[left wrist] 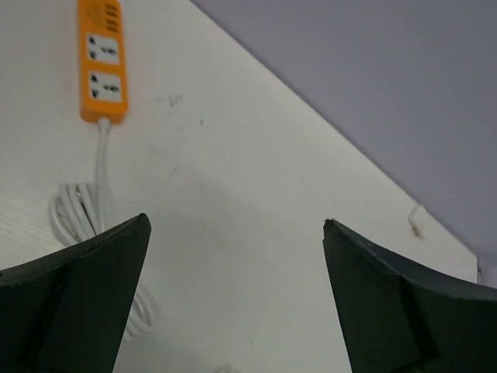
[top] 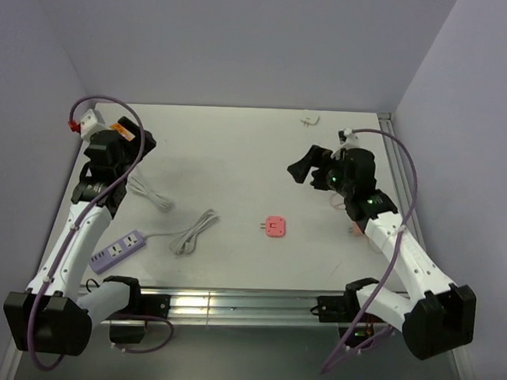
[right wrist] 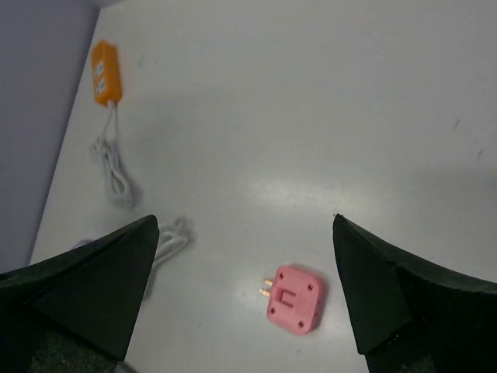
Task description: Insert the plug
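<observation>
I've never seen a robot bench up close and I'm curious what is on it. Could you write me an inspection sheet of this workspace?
Surface: white table, flat and matt.
Job's things: pink plug lying flat mid-table, prongs toward the left arm's side, untouched.
Clutter: lilac power strip near the left arm's base; orange power strip far left; small white item at the far edge, too small to identify.
Pincers: left pincer open, empty; right pincer open, empty, facing the plug, apart from it.
Cables: white cords loosely coiled by the strips; purple cables along both arms.
Surroundings: lilac walls.
</observation>
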{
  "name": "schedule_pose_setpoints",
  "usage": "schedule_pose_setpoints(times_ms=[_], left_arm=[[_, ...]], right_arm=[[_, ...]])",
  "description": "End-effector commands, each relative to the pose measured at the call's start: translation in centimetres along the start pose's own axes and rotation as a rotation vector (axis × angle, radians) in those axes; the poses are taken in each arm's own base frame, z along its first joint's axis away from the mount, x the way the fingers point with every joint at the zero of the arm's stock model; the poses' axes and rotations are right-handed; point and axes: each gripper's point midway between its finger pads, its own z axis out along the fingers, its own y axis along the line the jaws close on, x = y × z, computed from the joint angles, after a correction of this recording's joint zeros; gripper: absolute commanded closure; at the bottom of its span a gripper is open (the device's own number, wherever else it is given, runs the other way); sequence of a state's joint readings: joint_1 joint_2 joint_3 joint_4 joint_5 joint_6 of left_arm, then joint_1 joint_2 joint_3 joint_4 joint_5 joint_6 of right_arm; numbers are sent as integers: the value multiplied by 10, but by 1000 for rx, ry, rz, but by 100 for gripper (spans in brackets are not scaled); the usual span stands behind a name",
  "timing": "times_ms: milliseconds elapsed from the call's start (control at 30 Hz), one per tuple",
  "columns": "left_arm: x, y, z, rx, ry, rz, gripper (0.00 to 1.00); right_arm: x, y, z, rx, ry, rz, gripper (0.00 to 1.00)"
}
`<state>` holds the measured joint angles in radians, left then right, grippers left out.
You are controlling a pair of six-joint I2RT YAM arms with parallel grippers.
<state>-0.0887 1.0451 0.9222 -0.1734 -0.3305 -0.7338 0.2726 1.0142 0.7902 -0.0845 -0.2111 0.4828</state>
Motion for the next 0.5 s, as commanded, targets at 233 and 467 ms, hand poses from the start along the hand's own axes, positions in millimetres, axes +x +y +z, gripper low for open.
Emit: schedule_pose_setpoints(times_ms=[233,467], left_arm=[[50,-57,-62,463,317,61,0],[84,-87,-103,709,491,55,1]], right_arm=[[100,-7,0,149,474,147,3],[115,7,-3,257,498,57,5]])
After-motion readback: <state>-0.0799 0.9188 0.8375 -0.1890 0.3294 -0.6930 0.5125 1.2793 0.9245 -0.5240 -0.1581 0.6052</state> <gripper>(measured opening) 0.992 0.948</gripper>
